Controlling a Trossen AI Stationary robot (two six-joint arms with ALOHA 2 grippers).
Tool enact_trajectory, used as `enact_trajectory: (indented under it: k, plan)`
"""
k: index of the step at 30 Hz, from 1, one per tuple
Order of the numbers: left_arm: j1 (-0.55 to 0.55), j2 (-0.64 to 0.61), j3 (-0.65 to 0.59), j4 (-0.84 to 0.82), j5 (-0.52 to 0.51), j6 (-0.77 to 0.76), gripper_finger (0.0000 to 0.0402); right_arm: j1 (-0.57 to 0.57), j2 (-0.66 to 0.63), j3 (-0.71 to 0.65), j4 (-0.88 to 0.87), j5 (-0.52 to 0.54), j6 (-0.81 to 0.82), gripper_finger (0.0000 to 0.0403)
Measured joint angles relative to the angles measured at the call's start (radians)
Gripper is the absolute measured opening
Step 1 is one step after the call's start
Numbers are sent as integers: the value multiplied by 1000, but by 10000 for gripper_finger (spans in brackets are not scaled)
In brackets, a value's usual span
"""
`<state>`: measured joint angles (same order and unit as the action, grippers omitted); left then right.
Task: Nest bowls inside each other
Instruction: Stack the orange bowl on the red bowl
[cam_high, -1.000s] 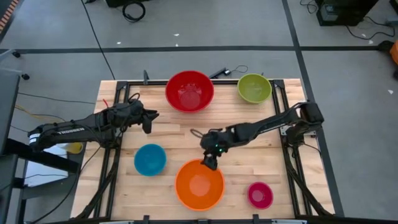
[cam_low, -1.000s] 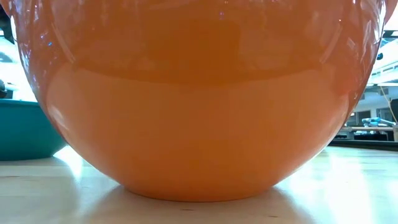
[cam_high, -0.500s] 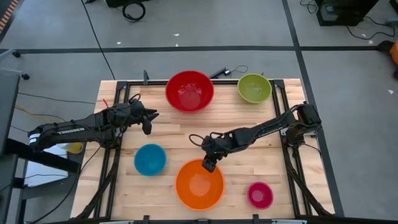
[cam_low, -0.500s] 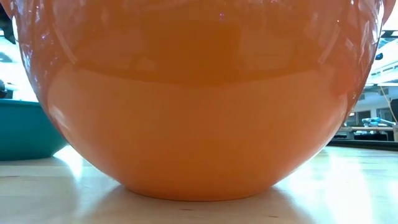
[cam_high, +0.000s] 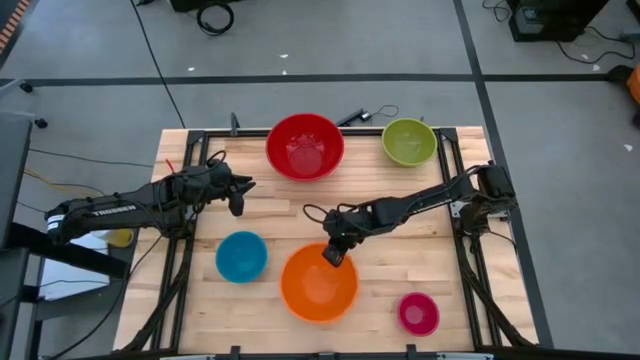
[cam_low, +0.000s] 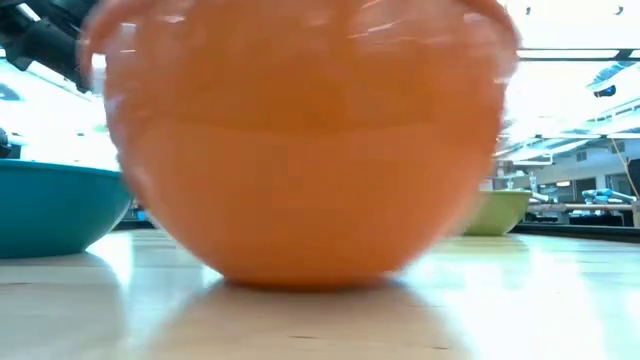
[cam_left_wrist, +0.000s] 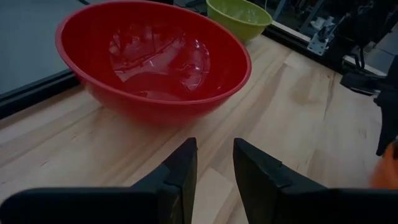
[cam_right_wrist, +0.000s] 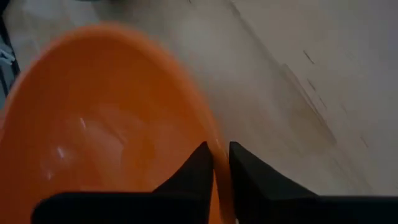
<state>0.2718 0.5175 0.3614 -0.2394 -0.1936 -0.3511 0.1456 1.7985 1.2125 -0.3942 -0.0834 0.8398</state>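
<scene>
The orange bowl (cam_high: 318, 285) sits near the table's front middle, and my right gripper (cam_high: 333, 255) is shut on its far rim. It fills the low view as a blurred orange bowl (cam_low: 300, 150). The red bowl (cam_high: 304, 146) and green bowl (cam_high: 408, 141) stand at the far edge. The blue bowl (cam_high: 241, 256) is left of the orange one, and the pink bowl (cam_high: 418, 313) is at the near right. My left gripper (cam_high: 240, 197) hovers open between the red and blue bowls, with nothing between its fingers (cam_left_wrist: 180, 168). My right gripper pinches the orange bowl's rim (cam_right_wrist: 205, 132) at its far side, one finger inside the bowl and one outside. The fingers slant down from the table's far right. The bowl stays upright; blur hides whether its base (cam_low: 300, 280) still touches the table.
A black frame (cam_high: 190, 150) runs along the table's sides and far edge. Bare wood lies between the red bowl (cam_left_wrist: 155, 62) and the orange bowl. The green bowl (cam_left_wrist: 239, 15) stands right of the red one.
My right gripper has rolled a little and shut on the orange bowl's far rim. The bowl has then shifted toward the table's far edge, away from the low camera, and now shows blurred.
</scene>
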Motion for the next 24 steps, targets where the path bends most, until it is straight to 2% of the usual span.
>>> enact_trajectory:
  k: [4, 13, 17, 24]
  plan:
    - [0, 0, 0, 0, 0, 11, 107, -11, 0, 0, 1, -2, -10, 26]
    - [0, -1, 0, 1, 0, -28, 107, -54, 0, -1, 8, -56, -31, 25]
    - [0, -2, 0, 1, 32, -46, 107, -77, -20, 3, 26, -92, -22, 23]
    - [0, -2, 0, -5, 39, -48, 107, -143, -67, 130, 24, -71, -123, 28]
